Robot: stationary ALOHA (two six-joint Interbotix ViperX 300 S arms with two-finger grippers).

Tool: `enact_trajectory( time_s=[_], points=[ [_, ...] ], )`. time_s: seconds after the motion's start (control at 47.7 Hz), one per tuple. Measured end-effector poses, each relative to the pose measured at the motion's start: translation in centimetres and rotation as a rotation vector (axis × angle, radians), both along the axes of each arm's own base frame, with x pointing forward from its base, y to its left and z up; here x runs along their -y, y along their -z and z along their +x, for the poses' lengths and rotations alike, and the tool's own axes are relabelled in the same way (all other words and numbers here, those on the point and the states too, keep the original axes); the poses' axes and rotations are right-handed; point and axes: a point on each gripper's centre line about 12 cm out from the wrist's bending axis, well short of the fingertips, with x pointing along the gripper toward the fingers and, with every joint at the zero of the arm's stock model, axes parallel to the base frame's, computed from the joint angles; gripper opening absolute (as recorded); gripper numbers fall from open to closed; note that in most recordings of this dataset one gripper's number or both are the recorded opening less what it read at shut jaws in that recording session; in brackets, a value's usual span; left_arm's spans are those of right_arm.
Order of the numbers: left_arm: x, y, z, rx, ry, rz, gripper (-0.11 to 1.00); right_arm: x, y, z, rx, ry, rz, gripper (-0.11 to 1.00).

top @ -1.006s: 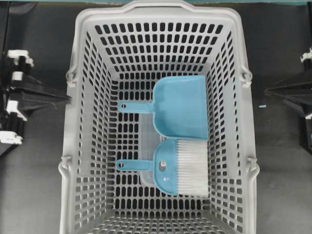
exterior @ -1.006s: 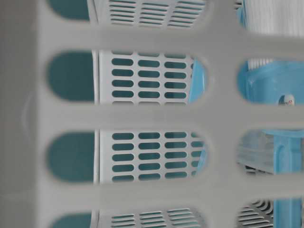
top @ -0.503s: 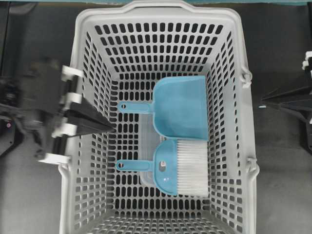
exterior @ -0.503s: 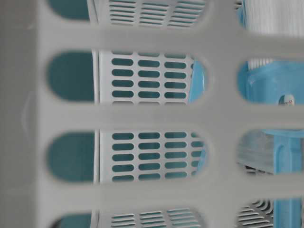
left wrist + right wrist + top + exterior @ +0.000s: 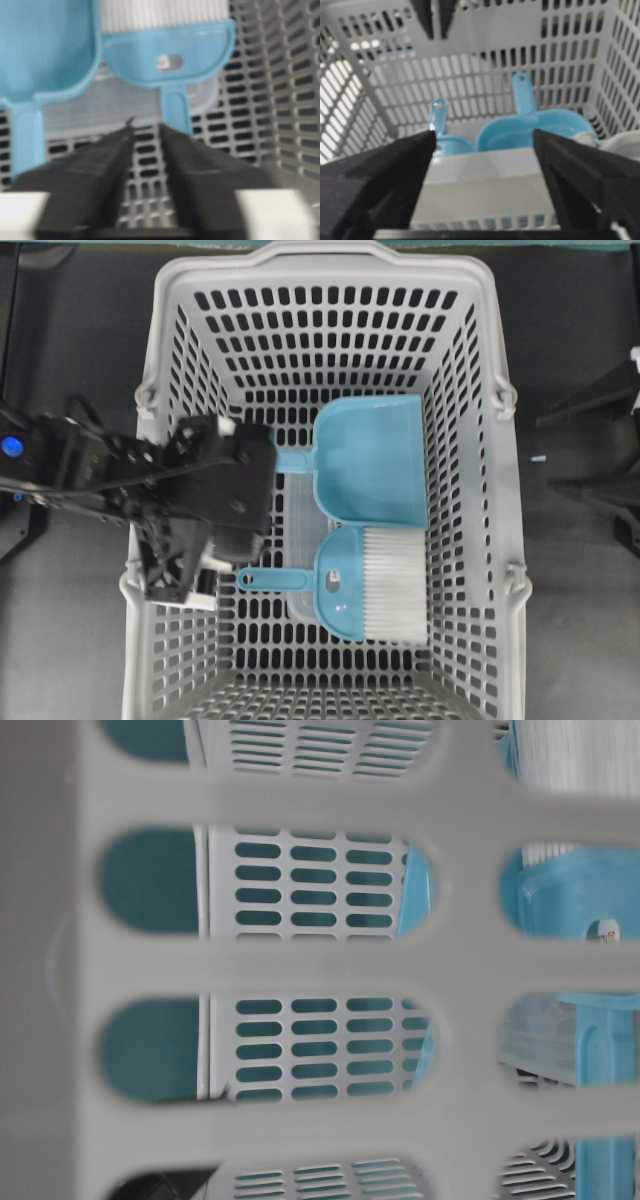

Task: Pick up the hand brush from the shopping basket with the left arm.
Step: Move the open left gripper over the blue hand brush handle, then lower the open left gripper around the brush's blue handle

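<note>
The hand brush (image 5: 368, 585) lies flat on the floor of the shopping basket (image 5: 165, 360), white bristles to the right and thin handle (image 5: 270, 580) to the left. My left gripper (image 5: 225, 545) hangs inside the basket's left side, tipped downward, its tips just short of the handle's end. In the left wrist view the fingers (image 5: 146, 129) stand a narrow gap apart with nothing between them; the brush handle (image 5: 176, 107) starts just beyond the right finger. My right gripper (image 5: 545, 453) is wide open and empty outside the basket's right wall.
A blue dustpan (image 5: 370, 460) lies right beside the brush on the far side, its handle partly under my left arm. A clear plastic piece (image 5: 300, 530) lies under both. The basket's left wall (image 5: 190, 640) is close beside the left gripper.
My left arm has swung right, over the basket's left wall and down inside toward the brush handle. The right gripper's fingers have spread apart. Brush and dustpan have not moved.
</note>
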Motion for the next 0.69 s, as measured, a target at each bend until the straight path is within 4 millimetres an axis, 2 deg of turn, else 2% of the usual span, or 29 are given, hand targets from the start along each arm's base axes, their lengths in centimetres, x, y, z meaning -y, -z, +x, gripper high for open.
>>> enact_trajectory(
  time_s=[0.105,0.168,0.21,0.503,0.692],
  points=[
    [0.5,0.7,0.7,-0.040,-0.010,-0.008,0.73,-0.6,-0.3,-0.1,0.023,-0.030,0.001,0.78],
    [0.8,1.2,1.2,-0.070,-0.033,-0.022,0.86,-0.7,-0.6,-0.2,0.043,-0.034,0.002,0.77],
    [1.0,1.8,1.6,-0.090,-0.045,-0.028,0.90,-0.7,-0.7,-0.4,0.061,-0.036,0.001,0.77],
    [3.5,5.5,3.0,-0.198,-0.047,-0.035,0.89,-0.6,-0.6,-1.0,0.111,-0.036,-0.001,0.77],
    [4.4,7.5,3.4,-0.249,-0.086,-0.053,0.89,-0.6,-0.2,-1.2,0.109,-0.036,-0.003,0.77]
  ],
)
